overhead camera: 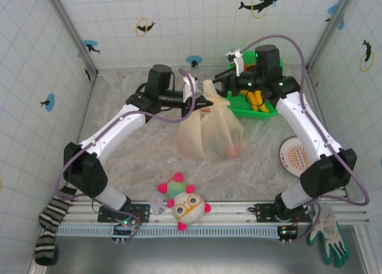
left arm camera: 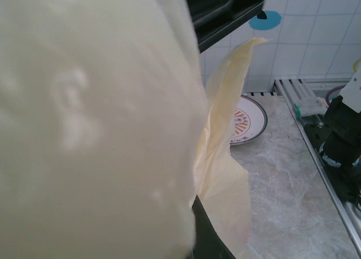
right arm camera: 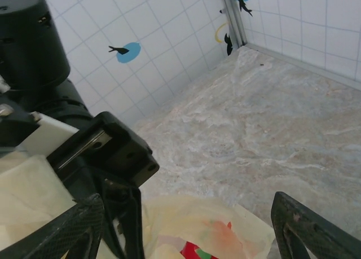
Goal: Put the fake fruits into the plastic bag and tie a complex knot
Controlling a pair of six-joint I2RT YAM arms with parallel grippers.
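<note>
Bag [overhead camera: 209, 134] pinched in left fingers [left arm camera: 223, 13], right fingers [right arm camera: 307, 228] spread over it

**Twin six-joint arms, exterior finish**

Left arm [overhead camera: 113, 128], right arm [overhead camera: 307, 128]: glossy white link shells; black cylindrical joint housings; black base blocks [overhead camera: 122, 214] at 6 o'clock. One lilac cable [overhead camera: 280, 37] looping beside each arm.

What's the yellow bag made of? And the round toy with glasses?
The plastic bag looks like thin, glossy plastic film: it wrinkles and red shows through it. The round toy seems soft, matte plush: fuzzy white face, pink knobs.
</note>
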